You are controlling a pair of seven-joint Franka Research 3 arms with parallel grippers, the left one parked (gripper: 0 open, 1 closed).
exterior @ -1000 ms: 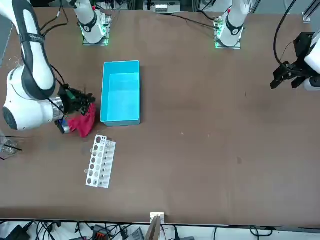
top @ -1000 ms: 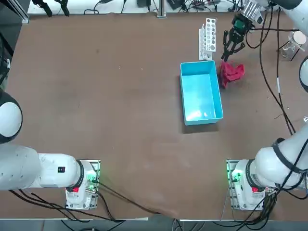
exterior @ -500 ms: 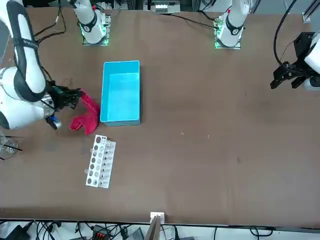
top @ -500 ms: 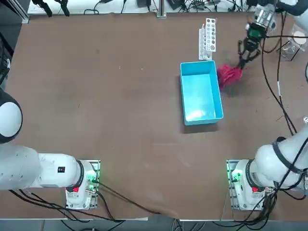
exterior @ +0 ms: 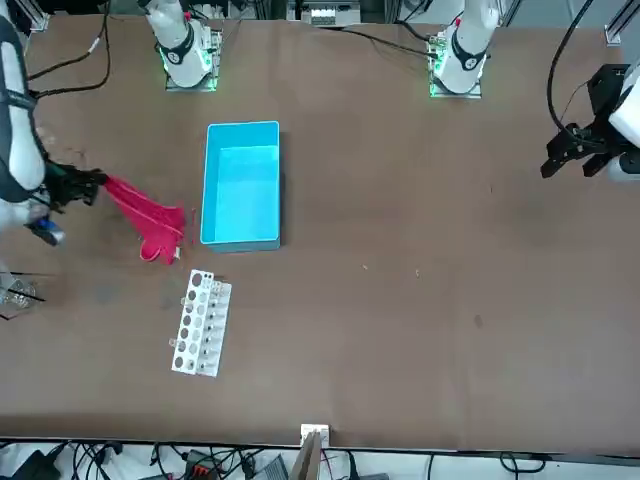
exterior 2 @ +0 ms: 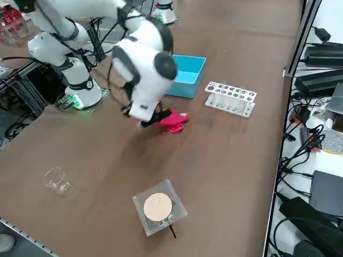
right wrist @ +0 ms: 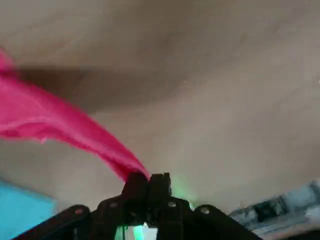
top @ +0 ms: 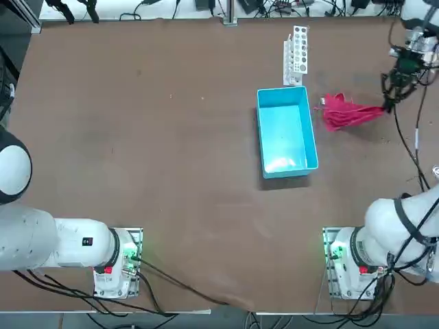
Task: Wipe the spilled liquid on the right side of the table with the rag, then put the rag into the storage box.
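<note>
In the right side view, the right gripper pinches the rag over the table; carrying looks underway, its finish unclear. Beyond, the storage box lacks the rag; dropping it in remains.

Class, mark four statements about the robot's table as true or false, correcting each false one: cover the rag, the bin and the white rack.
1. The end effector on the right arm grips a corner of the pink rag. True: the right end effector is shut on one end of the rag.
2. The rag lies inside the blue bin. False: it is outside the bin, beside it.
3. The blue bin is full of tools. False: it is empty.
4. The white rack has round holes. True: rows of them show in the rack.
</note>
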